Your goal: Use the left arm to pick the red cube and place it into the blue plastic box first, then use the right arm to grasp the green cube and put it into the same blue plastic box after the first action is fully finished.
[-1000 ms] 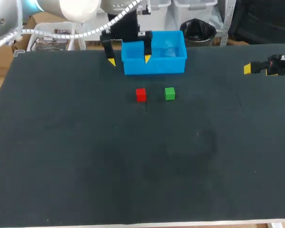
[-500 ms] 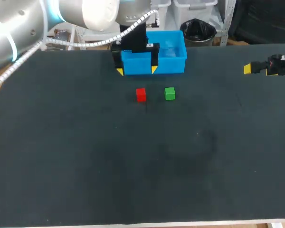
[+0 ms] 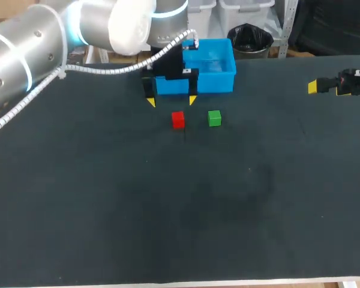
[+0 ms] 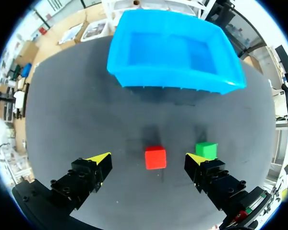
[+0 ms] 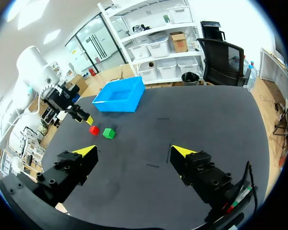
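Observation:
The red cube (image 3: 178,119) lies on the black table in front of the blue plastic box (image 3: 219,66), and the green cube (image 3: 214,118) rests just right of it. My left gripper (image 3: 171,101) hangs open above the table between the box and the red cube. From the left wrist, the red cube (image 4: 155,157) shows between the spread fingers of the left gripper (image 4: 150,158), the green cube (image 4: 206,150) sits by one fingertip, and the empty box (image 4: 134,76) lies ahead. My right gripper (image 3: 312,87) stays at the far right, open and empty (image 5: 134,152).
The black table (image 3: 180,210) stretches wide in front of the cubes. In the right wrist view, the box (image 5: 119,98), the red cube (image 5: 94,130), the green cube (image 5: 108,133) and my left gripper (image 5: 85,120) lie far ahead.
My left gripper has come forward and down from in front of the box toward the red cube. The cubes, the box and the right arm have not moved.

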`<state>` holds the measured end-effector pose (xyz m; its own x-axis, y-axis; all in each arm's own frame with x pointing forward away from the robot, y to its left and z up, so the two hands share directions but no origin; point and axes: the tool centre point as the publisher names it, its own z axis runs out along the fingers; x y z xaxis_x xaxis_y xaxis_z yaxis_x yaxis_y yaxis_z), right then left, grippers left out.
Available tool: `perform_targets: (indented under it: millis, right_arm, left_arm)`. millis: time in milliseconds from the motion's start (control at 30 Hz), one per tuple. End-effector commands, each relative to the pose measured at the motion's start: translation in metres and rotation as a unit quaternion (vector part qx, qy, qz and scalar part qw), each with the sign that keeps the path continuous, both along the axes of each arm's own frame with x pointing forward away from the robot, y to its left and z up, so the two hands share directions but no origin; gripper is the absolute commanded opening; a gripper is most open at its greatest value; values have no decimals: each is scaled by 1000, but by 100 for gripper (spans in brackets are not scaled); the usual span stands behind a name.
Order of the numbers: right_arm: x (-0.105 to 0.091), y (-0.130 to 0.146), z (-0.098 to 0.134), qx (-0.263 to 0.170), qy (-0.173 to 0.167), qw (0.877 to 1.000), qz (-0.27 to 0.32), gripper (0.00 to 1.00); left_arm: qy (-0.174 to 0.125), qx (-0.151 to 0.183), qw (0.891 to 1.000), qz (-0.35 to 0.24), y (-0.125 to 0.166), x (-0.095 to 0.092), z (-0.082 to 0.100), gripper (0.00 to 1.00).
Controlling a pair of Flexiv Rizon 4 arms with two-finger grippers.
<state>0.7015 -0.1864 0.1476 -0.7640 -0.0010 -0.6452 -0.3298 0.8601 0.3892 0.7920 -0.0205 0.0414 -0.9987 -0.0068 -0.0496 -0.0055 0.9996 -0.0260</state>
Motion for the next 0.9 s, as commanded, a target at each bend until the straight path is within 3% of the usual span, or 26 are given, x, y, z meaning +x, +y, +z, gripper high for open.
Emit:
perform_targets:
  millis: [33, 533, 900]
  right_arm:
    - [-1, 1, 1, -2, 1, 1000, -3, 100]
    - [-1, 1, 1, -2, 1, 1000, -3, 100]
    - [-1, 1, 1, -2, 1, 1000, -3, 100]
  left_arm:
    - [-10, -2, 1000, 0, 2, -10, -11, 100]
    - [-8, 18, 1000, 15, 5, -17, -47, 100]
    - [-10, 16, 1000, 19, -3, -11, -54, 100]
